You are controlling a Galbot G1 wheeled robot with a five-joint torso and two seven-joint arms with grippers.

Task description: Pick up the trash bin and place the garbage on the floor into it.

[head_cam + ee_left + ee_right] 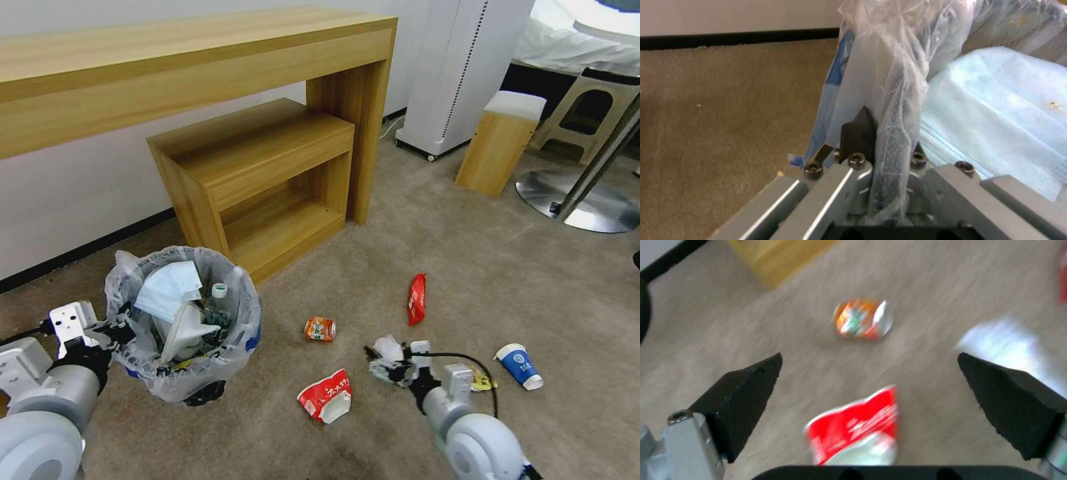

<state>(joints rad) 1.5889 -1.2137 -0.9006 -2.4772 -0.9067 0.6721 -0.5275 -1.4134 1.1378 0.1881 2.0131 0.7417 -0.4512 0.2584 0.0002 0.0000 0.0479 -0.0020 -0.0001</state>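
The trash bin (193,373), round, blue-white and lined with a crinkly plastic bag, hangs above the beige floor (467,267) at the left. A pale-blue mask (167,290), a green-labelled bottle (218,303) and a white slipper lie inside. My left gripper (122,328) is shut on its rim (889,133); the mask (996,126) lies just beyond. My right gripper (377,363) hangs open (870,356) low over the carpet beside a crumpled white plastic bag. Between its fingers lie a crushed red-white cup (858,433) and, farther off, an orange can (862,319).
More litter on the carpet: orange can (320,329), red-white cup (327,397), red wrapper (417,299), yellow wrapper (481,381), blue-white cup (520,365). A low wooden shelf (267,173) under a long desk (167,60) stands behind the bin. A wooden stool (500,143) and metal chair base (580,200) sit at right.
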